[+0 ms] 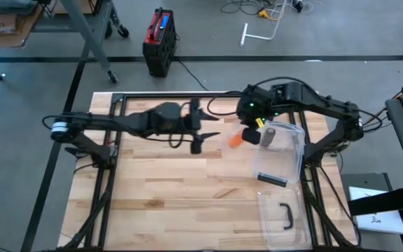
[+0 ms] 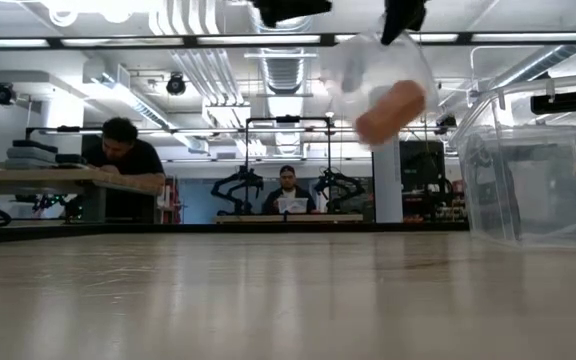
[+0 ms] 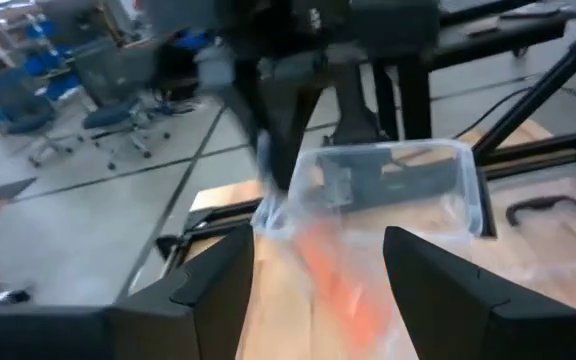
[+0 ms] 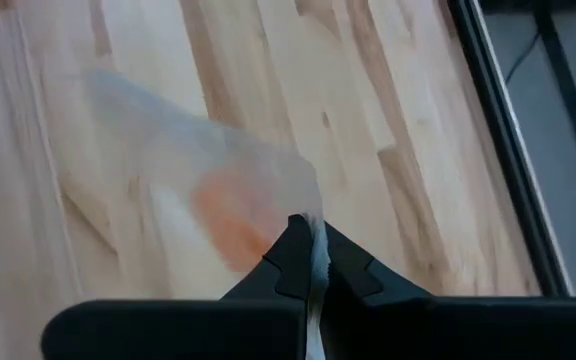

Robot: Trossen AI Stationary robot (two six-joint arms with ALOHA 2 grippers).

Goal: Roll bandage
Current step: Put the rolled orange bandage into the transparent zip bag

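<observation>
A clear plastic bag [image 2: 378, 70] with an orange bandage roll [image 2: 390, 108] inside hangs above the table. My right gripper [image 4: 313, 238] is shut on the bag's top; in the high view it [image 1: 252, 127] stands beside the clear bin. My left gripper [image 3: 318, 240] is open and level, pointing at the bag [image 3: 313, 240] from the table's left. In the high view it [image 1: 212, 133] stops just short of the orange roll [image 1: 234, 140]. I see no touch between them. My right gripper pinches the bag's upper edge [image 4: 316, 232] between its two fingertips, coming from above and slanting down. The bag hangs below the fingers, clear of the table, with the orange roll [image 4: 230, 215] low inside it.
A clear plastic bin [image 1: 280, 155] stands on the table's right side, just to the right of the bag. Its lid with a black handle [image 1: 285, 217] lies nearer the front edge. The table's wooden middle and left [image 1: 173, 196] are bare. People sit at benches beyond the table.
</observation>
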